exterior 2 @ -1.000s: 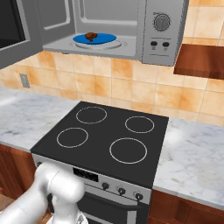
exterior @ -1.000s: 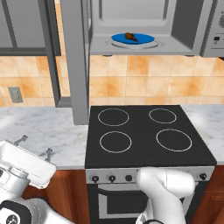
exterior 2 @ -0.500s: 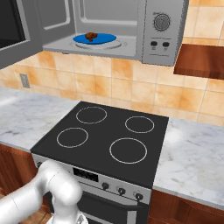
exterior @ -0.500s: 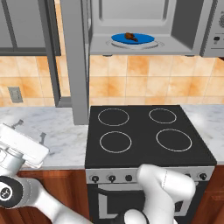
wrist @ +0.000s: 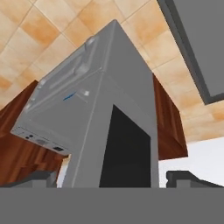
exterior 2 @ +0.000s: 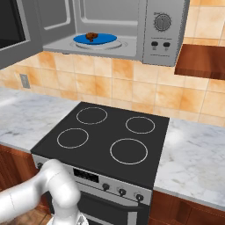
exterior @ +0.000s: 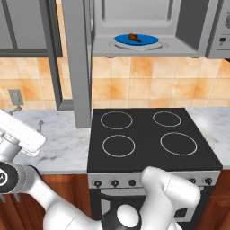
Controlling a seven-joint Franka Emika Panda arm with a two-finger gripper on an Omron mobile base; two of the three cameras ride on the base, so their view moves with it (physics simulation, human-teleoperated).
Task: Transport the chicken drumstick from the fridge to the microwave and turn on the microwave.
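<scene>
I see the brown chicken drumstick (exterior: 134,37) on its blue plate (exterior: 150,40) inside my grey microwave (exterior: 193,27). Below, the black stove (exterior: 148,134) carries white ring marks, beside white-grey marbled counters (exterior: 63,139) and orange tiles (exterior: 143,81).

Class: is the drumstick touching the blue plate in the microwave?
Touching. In the right base view the drumstick lies directly on the blue plate, no gap beneath it.
</scene>
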